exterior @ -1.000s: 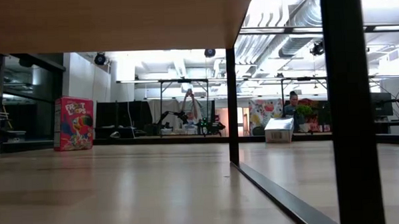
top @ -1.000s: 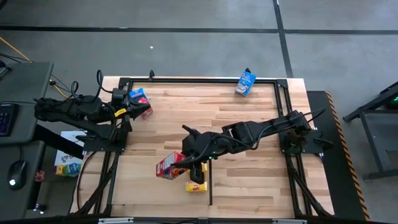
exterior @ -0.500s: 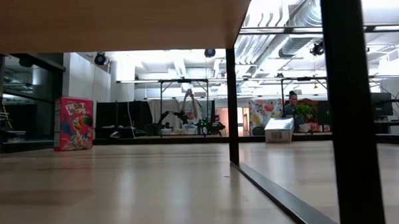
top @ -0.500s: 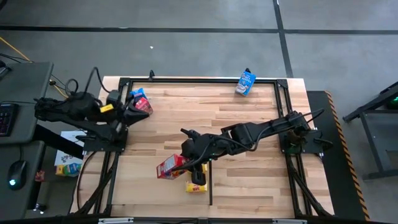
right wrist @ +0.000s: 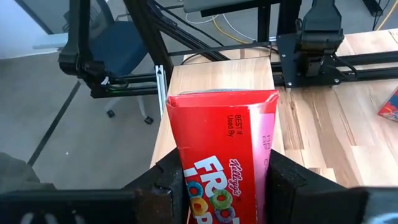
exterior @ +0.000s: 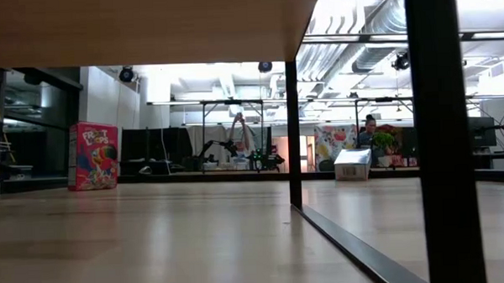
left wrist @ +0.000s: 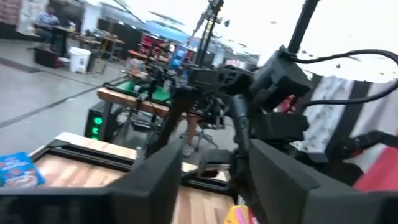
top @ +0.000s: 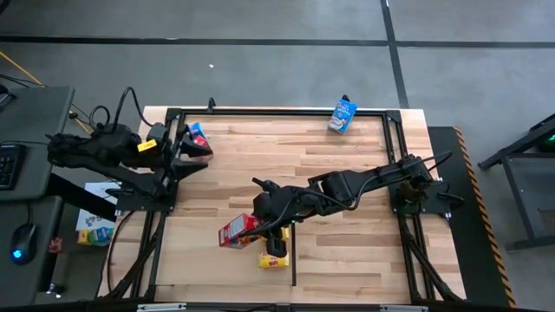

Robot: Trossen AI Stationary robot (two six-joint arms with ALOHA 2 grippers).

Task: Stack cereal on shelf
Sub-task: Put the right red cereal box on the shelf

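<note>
High view: right gripper [top: 260, 227], jaws clamped on red Froot Loops carton [top: 236, 231] at desk [top: 349, 159] front centre, beside yellow carton [top: 273, 259]. Left gripper [top: 192, 147], jaws opening beside red-blue carton [top: 199, 139], far-left corner. Blue carton [top: 342, 114] at far edge.

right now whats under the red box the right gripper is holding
The right gripper grips the red cereal box. Bare wooden table surrounds it; a yellow box lies beside it. Directly underneath is hidden.

A red cereal carton [top: 236, 231] is held tilted near the front of the worktop, just beside a yellow carton [top: 274, 259]. A blue carton [top: 342, 114] sits at the far edge. At the left edge a red-and-blue carton [top: 198, 140] is partly hidden. Another red carton [exterior: 93, 155] stands upright.
</note>
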